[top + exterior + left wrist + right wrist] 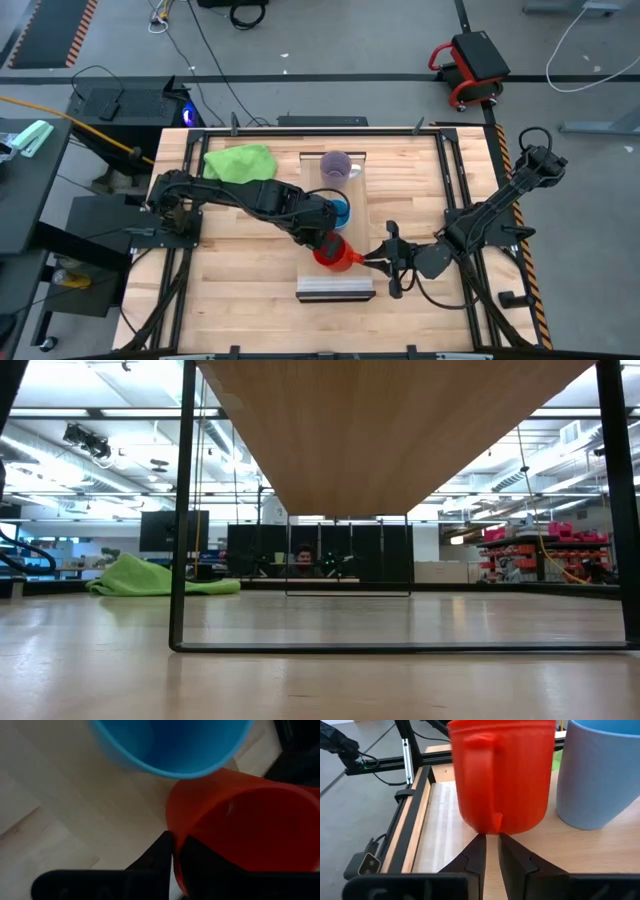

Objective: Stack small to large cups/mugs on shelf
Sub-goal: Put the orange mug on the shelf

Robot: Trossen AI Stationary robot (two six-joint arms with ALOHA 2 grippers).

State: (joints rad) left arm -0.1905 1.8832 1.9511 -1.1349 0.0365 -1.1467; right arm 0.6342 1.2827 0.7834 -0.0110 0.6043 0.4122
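The red mug (335, 255) is over the shelf (335, 280), the narrow light board, near its grey-strip end (335, 291). The blue cup (341, 211) stands upright on the shelf's middle, and the purple mug (337, 166) stands at its far end. My left gripper (326, 243) reaches in from the left and is shut on the red mug's rim. My right gripper (491, 840) comes from the right, its fingers almost together at the foot of the mug's handle (496, 822). My left gripper holds the red mug's rim (176, 851) on the side toward the blue cup, one finger (161, 851) outside the wall and the other inside. The fingers come from above. The mug is mouth up; whether its base rests on the shelf I cannot tell. My right gripper's fingertips (479, 842) stand level at the lower end of the handle, coming from the table's right. I cannot tell whether they touch it.
A green cloth (240, 162) lies on the tabletop at the far left, and also shows in the low view (160, 576). The blue cup's rim (170, 767) is close beside the red mug. Bare tabletop (250, 270) lies left and right of the shelf.
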